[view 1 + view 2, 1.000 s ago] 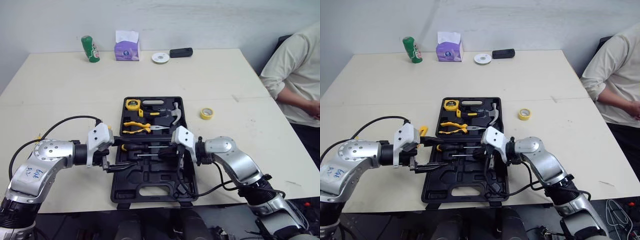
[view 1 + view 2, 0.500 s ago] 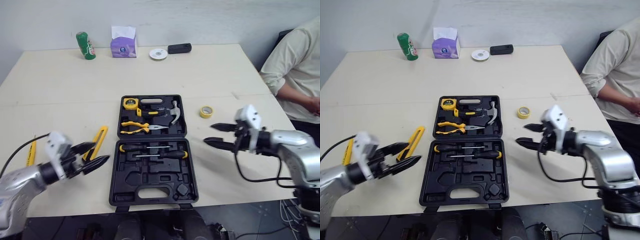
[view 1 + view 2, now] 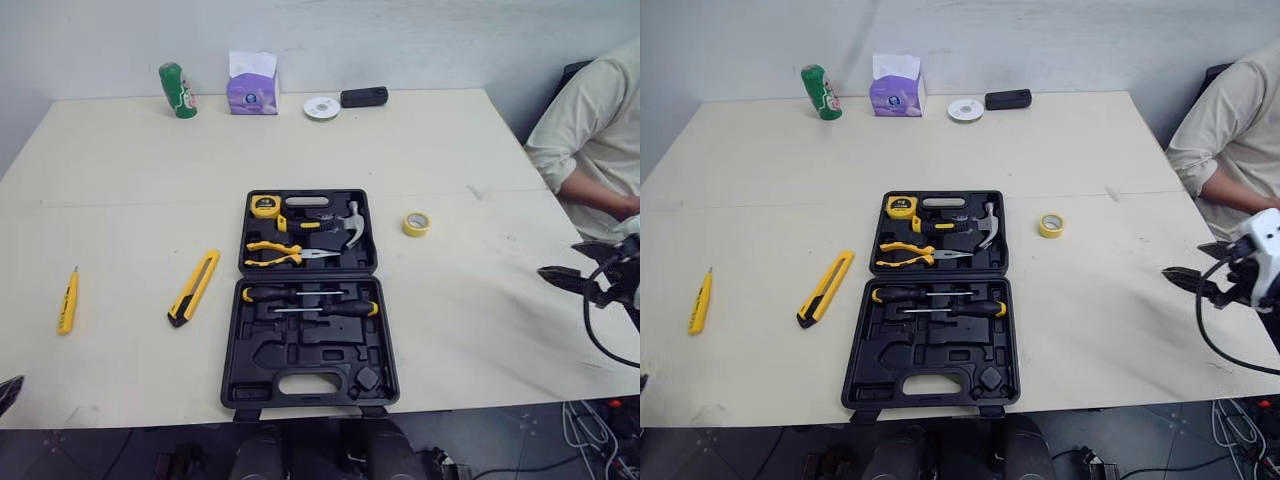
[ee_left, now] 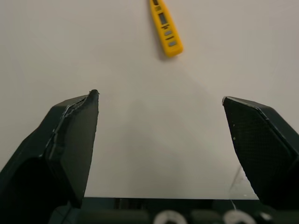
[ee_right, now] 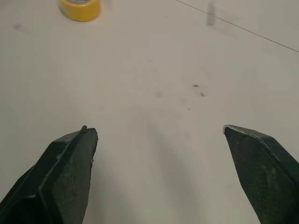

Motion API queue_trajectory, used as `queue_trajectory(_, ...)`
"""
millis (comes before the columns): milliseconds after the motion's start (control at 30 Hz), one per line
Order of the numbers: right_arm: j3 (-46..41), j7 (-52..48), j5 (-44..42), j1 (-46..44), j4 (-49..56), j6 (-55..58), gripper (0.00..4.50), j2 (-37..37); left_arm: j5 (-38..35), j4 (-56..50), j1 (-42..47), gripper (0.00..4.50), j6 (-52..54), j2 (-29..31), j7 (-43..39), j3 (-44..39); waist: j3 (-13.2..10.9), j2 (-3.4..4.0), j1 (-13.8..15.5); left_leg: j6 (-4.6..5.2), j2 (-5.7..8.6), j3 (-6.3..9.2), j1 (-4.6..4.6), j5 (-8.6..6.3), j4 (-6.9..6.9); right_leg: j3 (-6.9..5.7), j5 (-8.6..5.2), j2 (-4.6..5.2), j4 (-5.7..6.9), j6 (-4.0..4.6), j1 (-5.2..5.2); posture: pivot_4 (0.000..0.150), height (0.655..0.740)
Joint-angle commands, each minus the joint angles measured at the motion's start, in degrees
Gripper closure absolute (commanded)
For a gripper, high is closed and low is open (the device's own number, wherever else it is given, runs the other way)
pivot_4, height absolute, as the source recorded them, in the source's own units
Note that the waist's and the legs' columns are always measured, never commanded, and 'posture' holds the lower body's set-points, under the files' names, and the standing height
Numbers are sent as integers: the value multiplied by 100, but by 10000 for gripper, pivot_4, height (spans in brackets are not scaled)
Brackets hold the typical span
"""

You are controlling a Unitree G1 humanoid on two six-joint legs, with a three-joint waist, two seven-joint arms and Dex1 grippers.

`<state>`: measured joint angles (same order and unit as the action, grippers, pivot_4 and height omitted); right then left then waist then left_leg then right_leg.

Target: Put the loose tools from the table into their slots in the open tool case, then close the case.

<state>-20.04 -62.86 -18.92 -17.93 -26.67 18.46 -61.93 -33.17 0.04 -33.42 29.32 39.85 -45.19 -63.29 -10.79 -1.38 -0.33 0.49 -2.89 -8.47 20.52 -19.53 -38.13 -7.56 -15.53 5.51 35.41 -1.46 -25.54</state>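
Note:
The black tool case (image 3: 308, 345) lies open in the middle of the table. It holds a tape measure (image 3: 265, 207), a hammer (image 3: 345, 225), pliers (image 3: 280, 255) and two screwdrivers (image 3: 305, 295). A yellow utility knife (image 3: 194, 287) lies loose just left of the case. A yellow tester pen (image 3: 67, 300) lies further left. My right gripper (image 3: 1196, 263) hovers open and empty over the table just inside its right edge. My left gripper (image 4: 161, 100) is open and empty near the front left corner, with the tester pen (image 4: 165, 28) ahead of it.
A yellow tape roll (image 3: 416, 223) sits right of the case. At the far edge stand a green can (image 3: 177, 91), a purple tissue box (image 3: 251, 92), a white disc (image 3: 321, 108) and a black block (image 3: 362, 97). A person (image 3: 590, 140) sits at the right.
Both arms have drawn back from the case to the table's outer edges. The right gripper, shut over the screwdriver row a second ago, now stands open.

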Motion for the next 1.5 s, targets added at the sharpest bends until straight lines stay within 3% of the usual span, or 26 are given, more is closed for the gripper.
queue_trajectory(33,-57,-36,124,-257,-357,-378,468,-177,27,409,54,0,-191,219,70,-294,-1,2,-13,-1,-1,0,0,0,1,0,-1,-1,0,1,-1,1500,7252)
queue_trajectory(233,214,-108,-23,-462,271,-120,468,117,-61,164,715,0,2,99,661,154,-7,13,-66,-5,-7,-1,2,-1,6,3,0,0,4,1,-3,1500,7252)
queue_trajectory(433,544,-137,-456,-715,1657,679,468,524,-210,-216,1402,0,813,-15,1663,418,-7,14,-146,-14,-9,-1,1,-2,6,4,4,1,23,-2,-5,1500,7252)
queue_trajectory(767,1446,-198,-2154,-1348,4578,2519,468,1218,-264,-590,2406,0,2473,71,3028,951,-6,8,-108,-20,-8,3,-3,-2,6,4,4,3,30,-1,-5,1500,7252)
queue_trajectory(1067,2305,-515,-2244,-2399,4717,2361,468,1894,-72,99,3394,0,3007,254,3225,1744,-3,3,-108,-52,-2,3,-2,17,2,2,4,6,34,-1,-6,1500,7252)
queue_trajectory(1267,2611,-579,-1995,-2676,4472,2073,468,2182,95,206,3592,0,3054,58,3464,1779,-3,3,-109,-60,2,1,-7,31,3,3,4,11,49,-1,-7,1500,7252)
queue_trajectory(1400,2603,-642,-1981,-2663,4491,2046,0,2181,38,38,3476,11937,3194,14,3355,1848,-3,3,-109,-61,3,1,-9,31,3,3,5,12,52,0,-7,1500,7252)
queue_trajectory(1500,2576,-676,-1955,-2667,4487,2030,0,2170,53,-31,3446,24568,3225,-17,3398,1818,-3,4,-108,-61,4,1,-9,31,3,4,5,15,51,0,-7,1500,7252)
